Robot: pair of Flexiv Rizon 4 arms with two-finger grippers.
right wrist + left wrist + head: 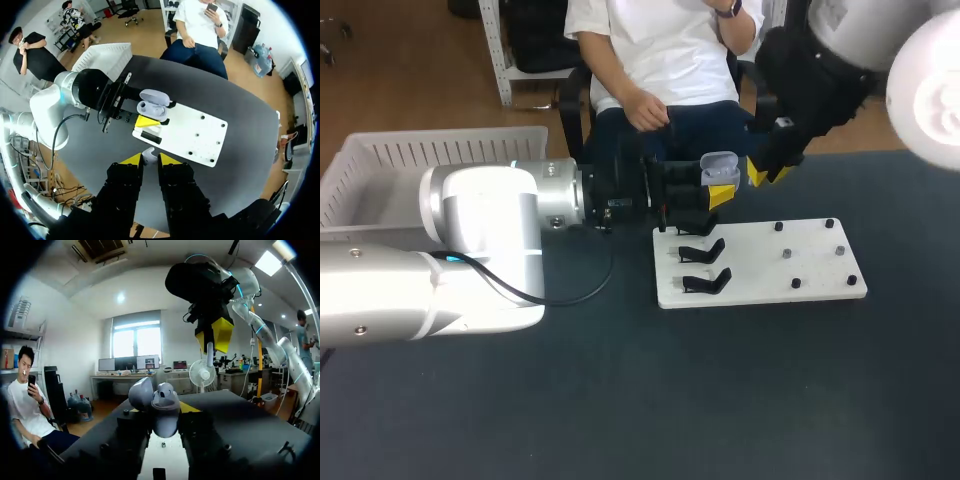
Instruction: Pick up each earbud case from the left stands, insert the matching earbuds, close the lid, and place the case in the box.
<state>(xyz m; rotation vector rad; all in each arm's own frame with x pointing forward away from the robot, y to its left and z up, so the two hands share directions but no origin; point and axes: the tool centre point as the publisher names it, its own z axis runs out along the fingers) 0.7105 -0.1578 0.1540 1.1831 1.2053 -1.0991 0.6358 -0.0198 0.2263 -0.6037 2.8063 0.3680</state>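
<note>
A pale grey earbud case (720, 168) with its lid up is held above the far left corner of the white board (760, 262). My left gripper (712, 186) is shut on its sides. In the left wrist view the case (164, 412) sits between my left gripper's (165, 426) fingers, lid (141, 392) tilted back. My right gripper (770, 172) hangs just right of the case, and it (214, 336) is above the case in the left wrist view. It (146, 159) is shut on a white earbud (148, 155), high over the case (152, 107).
Three empty black stands (705, 250) (710, 281) stand on the board's left part, and small pegs (787, 254) dot its right part. A white slatted basket (420, 165) sits at the far left, behind my left arm. Dark tabletop lies in front.
</note>
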